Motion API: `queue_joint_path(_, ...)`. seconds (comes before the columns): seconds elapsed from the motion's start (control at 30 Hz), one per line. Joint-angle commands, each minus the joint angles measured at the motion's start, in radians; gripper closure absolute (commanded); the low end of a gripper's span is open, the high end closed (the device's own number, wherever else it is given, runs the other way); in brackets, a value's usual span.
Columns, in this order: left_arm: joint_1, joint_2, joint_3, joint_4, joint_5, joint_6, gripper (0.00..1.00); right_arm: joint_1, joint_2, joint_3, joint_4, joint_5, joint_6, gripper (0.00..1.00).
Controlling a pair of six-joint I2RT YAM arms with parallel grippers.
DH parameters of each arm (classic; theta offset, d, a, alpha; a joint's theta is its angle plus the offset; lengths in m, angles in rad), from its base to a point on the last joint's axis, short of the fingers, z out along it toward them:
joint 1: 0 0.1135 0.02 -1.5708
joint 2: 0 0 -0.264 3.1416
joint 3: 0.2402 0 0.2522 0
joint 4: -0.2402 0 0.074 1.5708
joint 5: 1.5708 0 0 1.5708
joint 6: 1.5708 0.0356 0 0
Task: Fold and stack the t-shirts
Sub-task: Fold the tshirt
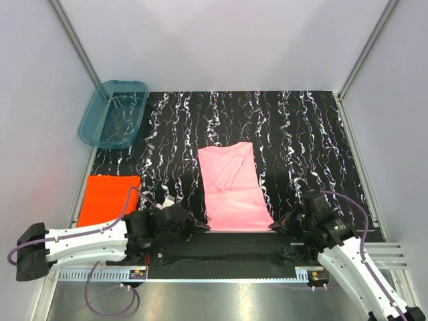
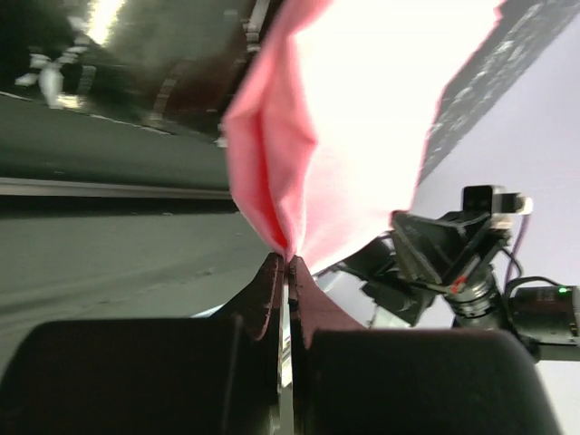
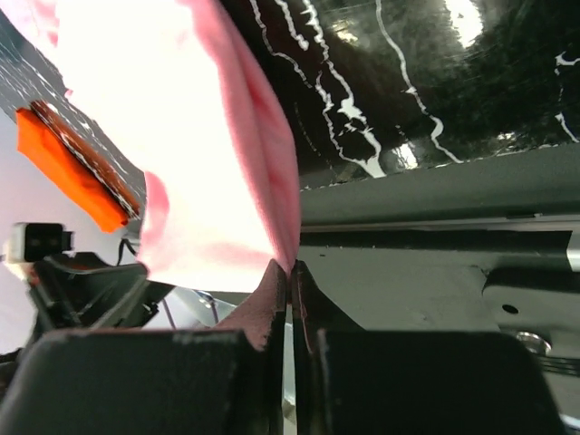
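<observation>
A light pink t-shirt (image 1: 231,187) lies partly folded in the middle of the black marbled table. My left gripper (image 1: 198,228) pinches its near left corner, jaws shut on the pink cloth (image 2: 299,181). At the near right corner my right gripper (image 1: 275,227) is shut on the same shirt (image 3: 217,172). Both corners are lifted slightly at the table's near edge. An orange-red t-shirt (image 1: 110,198) lies folded flat at the left, and shows in the right wrist view as an orange-red fold (image 3: 68,172).
A teal see-through tub (image 1: 114,112) stands at the back left corner. White walls with metal posts enclose the table. A metal rail (image 1: 221,275) runs along the near edge between the arm bases. The right arm's body (image 2: 462,263) shows in the left wrist view.
</observation>
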Motion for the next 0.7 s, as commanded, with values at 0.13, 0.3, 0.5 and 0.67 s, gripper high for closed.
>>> queue_joint_path(0.13,0.067,0.032,0.269,-0.129,-0.184,0.174,1.00,0.005,0.147,0.225,-0.021,0.051,-0.138,1.00)
queue_joint_path(0.3,0.304,0.176,0.420,-0.139,-0.070,0.403,1.00,0.004,0.466,0.400,0.088,0.025,-0.240,1.00)
queue_joint_path(0.5,0.518,0.343,0.621,-0.139,0.002,0.615,1.00,-0.054,0.854,0.732,0.105,-0.010,-0.389,1.00)
queue_joint_path(0.67,0.663,0.522,0.733,-0.094,0.139,0.706,1.00,-0.169,1.095,0.914,0.111,-0.119,-0.443,1.00)
